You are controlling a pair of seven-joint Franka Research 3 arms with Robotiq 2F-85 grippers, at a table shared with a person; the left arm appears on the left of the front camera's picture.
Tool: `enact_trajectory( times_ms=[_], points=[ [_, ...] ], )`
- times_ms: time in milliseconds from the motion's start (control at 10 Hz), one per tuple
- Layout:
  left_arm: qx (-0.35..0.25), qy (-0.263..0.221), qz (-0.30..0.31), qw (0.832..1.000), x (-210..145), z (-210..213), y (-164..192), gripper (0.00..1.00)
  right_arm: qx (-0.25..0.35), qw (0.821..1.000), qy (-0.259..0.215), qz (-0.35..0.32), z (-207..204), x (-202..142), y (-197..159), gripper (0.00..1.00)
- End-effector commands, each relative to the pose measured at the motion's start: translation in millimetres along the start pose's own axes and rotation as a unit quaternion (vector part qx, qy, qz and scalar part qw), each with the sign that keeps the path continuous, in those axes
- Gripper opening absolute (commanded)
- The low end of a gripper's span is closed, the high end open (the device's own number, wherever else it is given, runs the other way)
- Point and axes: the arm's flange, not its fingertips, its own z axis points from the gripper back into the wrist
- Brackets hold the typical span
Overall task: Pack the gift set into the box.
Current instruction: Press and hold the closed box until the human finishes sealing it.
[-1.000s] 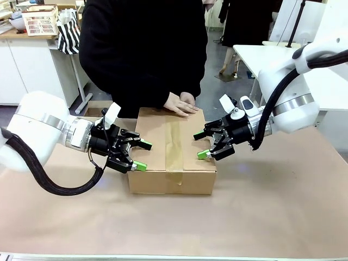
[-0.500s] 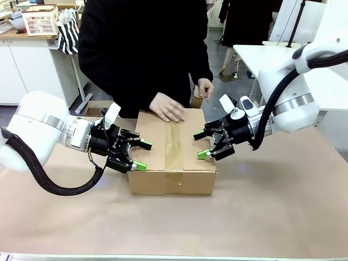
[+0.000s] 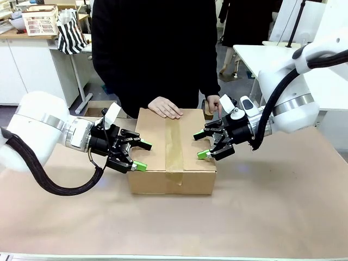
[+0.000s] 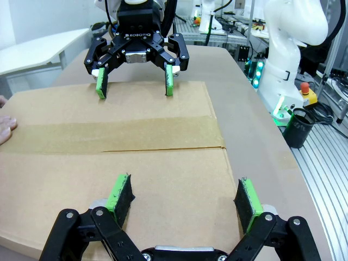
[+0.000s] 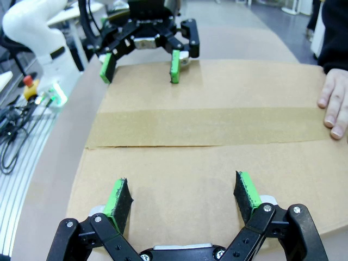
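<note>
The box (image 3: 171, 149) lies shut in the middle of the table, with brown tape (image 3: 174, 144) along its top seam. My left gripper (image 3: 144, 156) is open over the box's left edge, its jaws spread above the lid. At the right edge my right gripper (image 3: 199, 145) is open in the same way. The left wrist view looks across the lid (image 4: 163, 163) from my left gripper (image 4: 185, 198) to the right gripper (image 4: 136, 81). Opposite, my right gripper (image 5: 185, 198) faces the left gripper (image 5: 140, 62) over the lid (image 5: 201, 157). A person's hand (image 3: 165, 107) rests flat on the far edge. The gift set is out of view.
The table (image 3: 261, 206) is covered in brown paper. The person stands close behind the box, the other hand (image 3: 212, 103) low by its far right corner. A black cup (image 4: 298, 128) and cables (image 5: 16, 125) lie off the table's sides.
The person's hand shifted along the box's far edge. The other hand rose holding a small brown thing, then dropped behind the far right corner. Both grippers stayed still.
</note>
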Motion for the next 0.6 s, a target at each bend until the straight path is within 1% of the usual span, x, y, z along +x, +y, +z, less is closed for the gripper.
enact_trajectory(
  times_ms=[0,500],
  points=[
    [0.001,0.003,-0.007,1.0,-0.9,0.1,-1.8,1.0,-0.001,1.0,0.002,0.0,-1.4,-1.5,0.8,1.0],
    [0.001,0.003,-0.007,1.0,-0.9,0.1,-1.8,1.0,-0.001,1.0,0.002,0.0,-1.4,-1.5,0.8,1.0]
  ],
)
